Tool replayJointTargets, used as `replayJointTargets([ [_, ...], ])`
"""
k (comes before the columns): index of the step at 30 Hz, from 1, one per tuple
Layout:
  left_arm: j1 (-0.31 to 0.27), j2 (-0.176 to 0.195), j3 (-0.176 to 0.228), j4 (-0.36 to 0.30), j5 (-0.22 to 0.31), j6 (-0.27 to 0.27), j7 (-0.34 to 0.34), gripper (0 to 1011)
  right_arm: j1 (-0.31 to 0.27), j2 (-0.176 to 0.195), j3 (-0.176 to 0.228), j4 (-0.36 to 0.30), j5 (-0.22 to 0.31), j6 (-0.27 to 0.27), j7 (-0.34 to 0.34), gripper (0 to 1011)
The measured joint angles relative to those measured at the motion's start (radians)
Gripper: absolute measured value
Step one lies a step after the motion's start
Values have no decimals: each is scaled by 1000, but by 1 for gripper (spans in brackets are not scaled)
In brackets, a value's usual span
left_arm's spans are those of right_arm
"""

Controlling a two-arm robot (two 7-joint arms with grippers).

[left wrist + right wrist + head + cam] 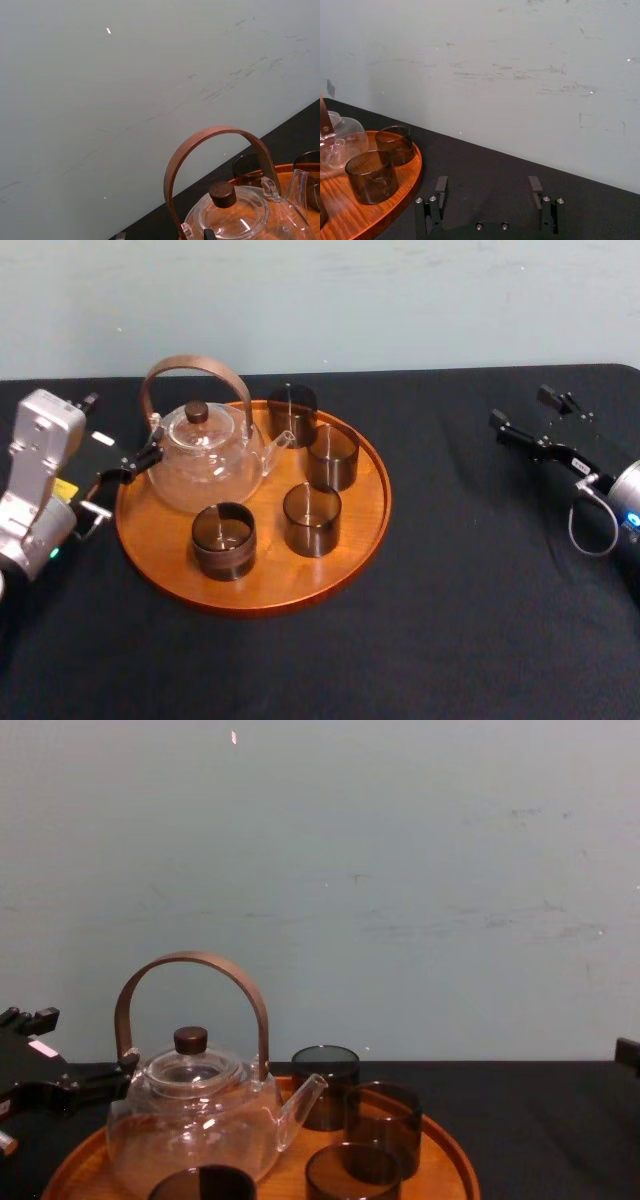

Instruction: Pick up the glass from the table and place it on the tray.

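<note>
Four dark glasses point(312, 519) stand upright on the tray point(268, 565), grouped beside the teapot point(205, 455): two toward the tray's back edge and two toward its front. None sits on the black table point(480, 590) around the tray. So the glass named in the task looks to be on the tray already, though which of the four it is cannot be told from here. By that reading the placing step is finished and only the retreat remains. The right gripper point(520, 408) hangs well off to the tray's right, above bare table. Its two fingers are spread wide with nothing between them, so it has let go. The left gripper point(135, 462) sits at the tray's left rim, just beside the teapot's body, possibly touching it. The angle there is poor, but the gripper is wide open and not gripping anything. The next move probably calls for drawing that left arm straight back from the tray's left rim, so it does not nudge the teapot or shove the tray. The right arm needs nothing further unless another glass turns up on the table beyond the tray.
</note>
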Motion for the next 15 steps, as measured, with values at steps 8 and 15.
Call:
replayJointTargets([
  [8,0,0,0,0,0,0,0,1010,1,0,-2,0,0,0,3,1002],
  [15,0,0,0,0,0,0,0,1010,2,0,-3,1,0,1,5,1002],
])
